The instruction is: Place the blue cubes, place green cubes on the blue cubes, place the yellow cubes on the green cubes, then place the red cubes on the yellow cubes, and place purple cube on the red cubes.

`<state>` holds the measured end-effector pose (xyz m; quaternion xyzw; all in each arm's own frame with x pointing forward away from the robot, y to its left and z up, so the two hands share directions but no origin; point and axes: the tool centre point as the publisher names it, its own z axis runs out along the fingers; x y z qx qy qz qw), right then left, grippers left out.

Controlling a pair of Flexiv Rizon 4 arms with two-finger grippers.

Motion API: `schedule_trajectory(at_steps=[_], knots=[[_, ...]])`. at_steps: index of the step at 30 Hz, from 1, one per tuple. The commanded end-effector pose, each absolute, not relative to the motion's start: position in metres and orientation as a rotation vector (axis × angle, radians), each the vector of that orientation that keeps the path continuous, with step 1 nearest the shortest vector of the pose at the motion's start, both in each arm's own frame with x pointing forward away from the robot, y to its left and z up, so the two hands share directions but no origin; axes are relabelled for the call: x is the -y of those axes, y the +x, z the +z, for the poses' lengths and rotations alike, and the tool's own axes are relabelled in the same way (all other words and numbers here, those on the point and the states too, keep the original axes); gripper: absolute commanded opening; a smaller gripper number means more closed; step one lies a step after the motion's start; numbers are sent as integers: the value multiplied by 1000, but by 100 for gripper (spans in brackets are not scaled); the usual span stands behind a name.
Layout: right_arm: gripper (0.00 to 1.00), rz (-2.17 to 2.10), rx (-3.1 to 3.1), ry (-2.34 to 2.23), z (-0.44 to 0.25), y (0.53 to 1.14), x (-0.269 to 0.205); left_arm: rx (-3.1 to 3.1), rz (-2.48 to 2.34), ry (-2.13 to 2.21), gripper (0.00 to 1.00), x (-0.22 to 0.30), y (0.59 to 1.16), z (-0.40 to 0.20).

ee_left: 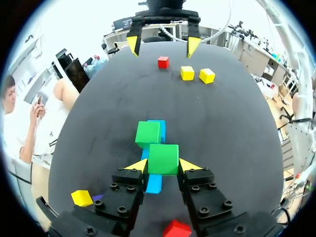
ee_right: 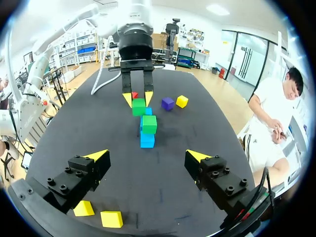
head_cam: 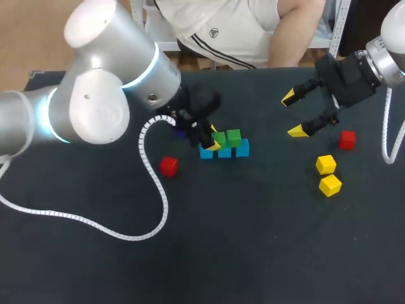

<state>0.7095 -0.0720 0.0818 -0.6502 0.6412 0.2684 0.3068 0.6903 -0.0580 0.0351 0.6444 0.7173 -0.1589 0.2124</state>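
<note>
The left end effector (ee_left: 163,166) pinched a green cube (ee_left: 163,158) between both yellow tips, over the left end of the row of blue cubes (head_cam: 224,152) near the middle of the dark worktop (head_cam: 253,247). No view settled whether that cube rested on the blue below it. A second green cube (head_cam: 233,137) sat on the row just to its right. The right end effector (head_cam: 292,114) hung at the far right with its fingers spread wide and nothing between them, well apart from the row.

The head view showed the row as three cubes side by side, while both wrist views saw it end on. In the head view a red cube (head_cam: 168,166) lay near and left of the row. Another red cube (head_cam: 347,140) lay at the right, with two yellow cubes (head_cam: 326,164) (head_cam: 330,185) nearer. The left arm covered the ground on the far side of the row's left end. Only the right wrist view showed clearly a purple cube (ee_right: 168,103) and a third yellow cube (ee_right: 182,101) there.
</note>
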Motion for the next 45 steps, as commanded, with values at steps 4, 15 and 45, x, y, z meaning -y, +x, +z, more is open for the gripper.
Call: schedule_trajectory(at_steps=[4,15,45], knots=[[100,708,-1695,-1718,82,709,72,-2005,-451,1779,0,58,691,26],[100,708,-1695,-1718,82,709,72,-2011,-437,1755,0,47,694,22],[100,708,-1695,-1718,82,709,72,-2018,-445,1776,0,45,719,14]])
